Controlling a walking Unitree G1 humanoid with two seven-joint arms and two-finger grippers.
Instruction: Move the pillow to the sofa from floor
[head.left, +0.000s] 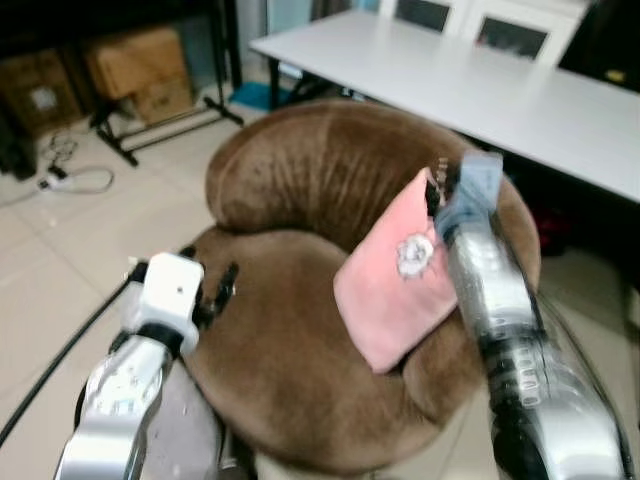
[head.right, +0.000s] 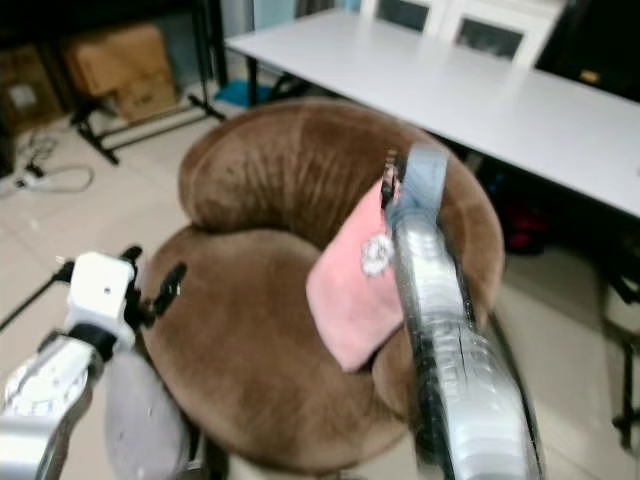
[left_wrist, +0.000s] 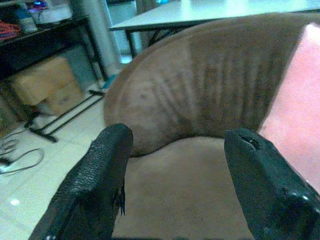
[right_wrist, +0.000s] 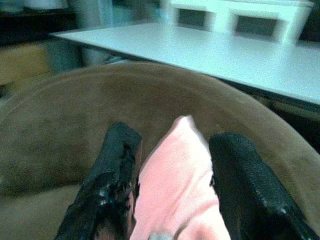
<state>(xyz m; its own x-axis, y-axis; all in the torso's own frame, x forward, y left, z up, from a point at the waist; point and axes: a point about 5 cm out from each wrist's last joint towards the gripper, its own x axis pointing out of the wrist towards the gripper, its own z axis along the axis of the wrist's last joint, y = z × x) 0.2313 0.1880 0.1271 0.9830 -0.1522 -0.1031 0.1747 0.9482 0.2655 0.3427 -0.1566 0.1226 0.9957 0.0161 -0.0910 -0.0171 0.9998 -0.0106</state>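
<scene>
Two silver arms reach over a round brown sofa (head.left: 300, 330) — a plush tub-shaped seat with a high curved back. A pink pillow (head.left: 395, 285) is on it, leaning upright against the inside of the back at the robot's right, with its lower corner down on the seat cushion. A small pale motif sits near the middle of its face.

The right gripper (right_wrist: 172, 175) is at the pillow's top edge. In the right wrist view its two black fingers (right_wrist: 112, 180) stand on either side of the pink fabric, with the pillow's upper corner rising between them; the fingers are close against the cloth, but I cannot tell for sure whether they are pinching it or have let go. From the head views the right arm runs up along the pillow's right edge and hides part of it.

The left gripper (left_wrist: 175, 170) hovers at the sofa's front left rim, released — its fingers (left_wrist: 100, 180) are spread wide with nothing between them, and beyond them lie the seat cushion and the curved backrest, with the pink pillow at one side.

Behind the sofa stands a long white table (head.left: 470, 80), with a white cabinet at its far side. Cardboard boxes (head.left: 140, 70) sit under a dark rack at the far left, and a white cable (head.left: 70, 180) lies coiled on the pale tiled floor (head.left: 60, 260). A black cord runs through the air to the left gripper.
</scene>
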